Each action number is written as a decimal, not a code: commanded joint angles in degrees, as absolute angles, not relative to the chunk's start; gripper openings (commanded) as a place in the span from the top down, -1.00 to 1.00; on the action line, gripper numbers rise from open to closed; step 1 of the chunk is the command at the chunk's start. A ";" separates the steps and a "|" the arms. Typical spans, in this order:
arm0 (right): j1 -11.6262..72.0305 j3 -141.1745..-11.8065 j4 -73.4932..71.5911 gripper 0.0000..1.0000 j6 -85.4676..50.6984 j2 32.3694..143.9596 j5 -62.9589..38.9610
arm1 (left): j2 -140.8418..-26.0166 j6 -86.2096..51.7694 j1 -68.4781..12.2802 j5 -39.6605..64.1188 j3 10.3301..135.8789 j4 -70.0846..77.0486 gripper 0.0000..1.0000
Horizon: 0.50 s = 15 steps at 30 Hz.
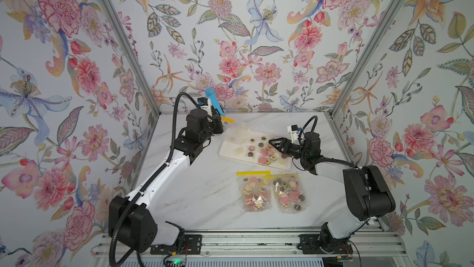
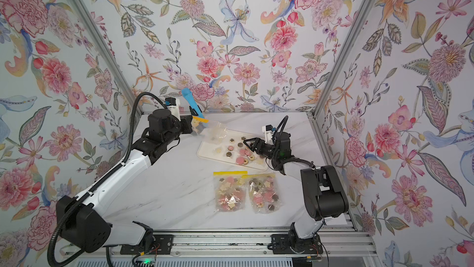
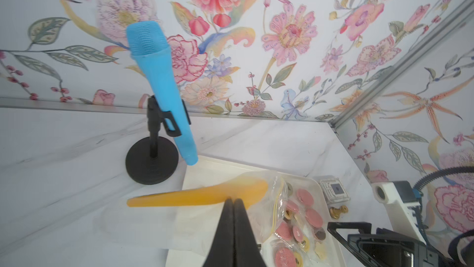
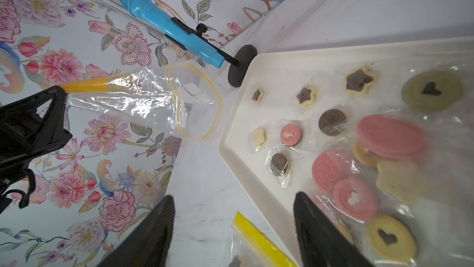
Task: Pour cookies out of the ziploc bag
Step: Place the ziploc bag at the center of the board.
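Clear ziploc bag [image 4: 143, 99], looks empty, hangs from left hand [image 3: 233, 201], which is clamped tight on the bag's yellow zip strip above the far-left corner of the white tray [image 1: 229, 151]. Cookies [image 1: 261, 150] lie loose on the tray. Right hand [image 1: 272, 145] is spread wide, holding nothing, over the tray's right end. Two full ziploc bags [image 1: 256, 194] lie side by side on the bench [image 1: 200, 196], just in front of the tray.

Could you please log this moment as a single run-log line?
left gripper: shut on ziploc bag, raised | right gripper: open over tray | cookies: on tray | two full bags: on table
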<state>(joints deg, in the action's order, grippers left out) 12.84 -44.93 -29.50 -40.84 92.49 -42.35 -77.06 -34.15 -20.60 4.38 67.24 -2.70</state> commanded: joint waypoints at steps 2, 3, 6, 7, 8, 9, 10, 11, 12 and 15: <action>16.68 -45.25 -9.93 -0.46 -30.63 87.20 -38.24 | -70.20 -40.69 -14.63 8.57 58.71 2.76 1.00; 17.54 -45.06 -7.62 -0.46 -29.50 86.34 -37.36 | -68.63 -41.82 -13.18 9.16 56.52 3.75 1.00; 19.74 -42.68 -5.22 -0.46 -28.71 83.61 -36.12 | -63.63 -44.72 -8.47 9.65 49.78 5.42 1.00; 20.39 -41.85 -4.94 -0.46 -28.65 82.77 -36.08 | -62.27 -45.52 -6.81 10.11 47.66 5.77 1.00; 20.78 -41.22 -4.62 -0.45 -28.57 82.18 -35.91 | -61.09 -46.15 -5.48 10.78 45.85 6.18 1.00; 21.06 -40.48 -4.42 -0.45 -28.49 81.65 -35.61 | -59.93 -46.92 -4.09 11.51 43.89 6.93 1.00; 21.19 -39.86 -4.40 -0.45 -28.39 81.11 -35.37 | -58.68 -47.90 -2.95 11.73 41.14 7.65 1.00; 21.22 -39.29 -4.55 -0.45 -28.30 80.75 -35.06 | -57.72 -48.98 -2.18 11.99 38.96 8.38 1.00; 21.24 -38.82 -4.57 -0.45 -28.43 80.52 -34.75 | -56.69 -50.26 -1.42 12.70 36.39 9.58 1.00; 21.42 -38.32 -4.71 -0.45 -28.88 80.51 -34.63 | -55.04 -54.32 0.12 14.75 30.53 12.61 1.00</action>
<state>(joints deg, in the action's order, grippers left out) 21.10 -38.74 -6.26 -30.11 81.54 -35.92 -56.29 -49.04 -0.89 11.31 34.17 8.49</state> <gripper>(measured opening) 0.727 0.048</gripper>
